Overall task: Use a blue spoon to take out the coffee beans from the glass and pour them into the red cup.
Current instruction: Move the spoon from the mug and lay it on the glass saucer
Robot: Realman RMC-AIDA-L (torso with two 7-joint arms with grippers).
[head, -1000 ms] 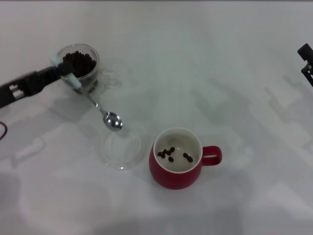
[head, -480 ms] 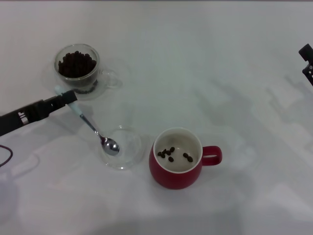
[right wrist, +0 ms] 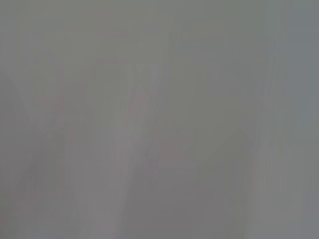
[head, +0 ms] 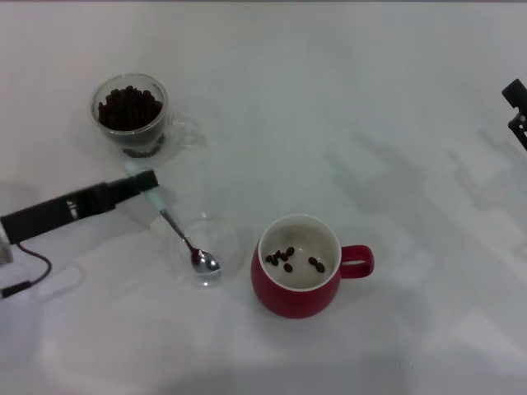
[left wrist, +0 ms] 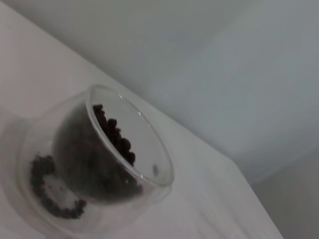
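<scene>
1. Our left gripper (head: pixel 140 183) reaches in from the left side and is clamped on the pale handle of the blue spoon (head: pixel 177 230).
2. The spoon's metal bowl sits over the clear glass dish (head: pixel 203 248), just left of the red cup (head: pixel 300 267).
3. A few coffee beans (head: pixel 288 258) lie inside the red cup; the glass (head: pixel 132 113), farther back on the left, holds many more.
4. Our right gripper (head: pixel 516 109) is parked at the right edge; its fingers are partly open.
</scene>
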